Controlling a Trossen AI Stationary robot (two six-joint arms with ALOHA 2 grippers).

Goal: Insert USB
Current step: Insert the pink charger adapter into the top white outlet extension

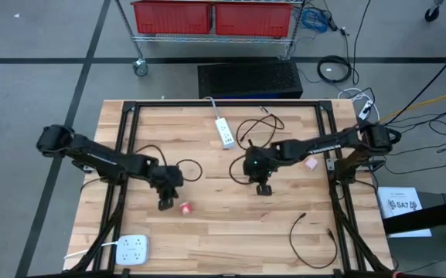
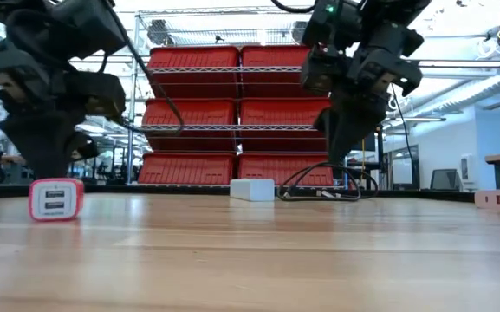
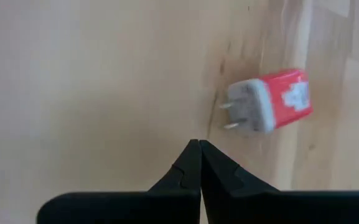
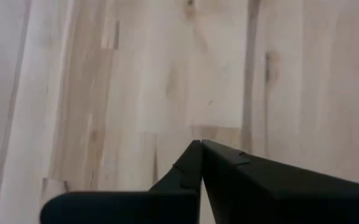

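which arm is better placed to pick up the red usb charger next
Left. The left end effector is right beside the red usb charger, which shows in its wrist view just past the shut fingertips. The right end effector is over bare wood near the table's middle, farther away, with no charger in its wrist view.

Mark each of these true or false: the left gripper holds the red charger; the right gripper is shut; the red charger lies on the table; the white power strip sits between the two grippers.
1. The left gripper holds the red charger. False: it is shut on nothing; the charger lies apart from it.
2. The right gripper is shut. True.
3. The red charger lies on the table. True.
4. The white power strip sits between the two grippers. False: it lies toward the table's far edge, beyond both.
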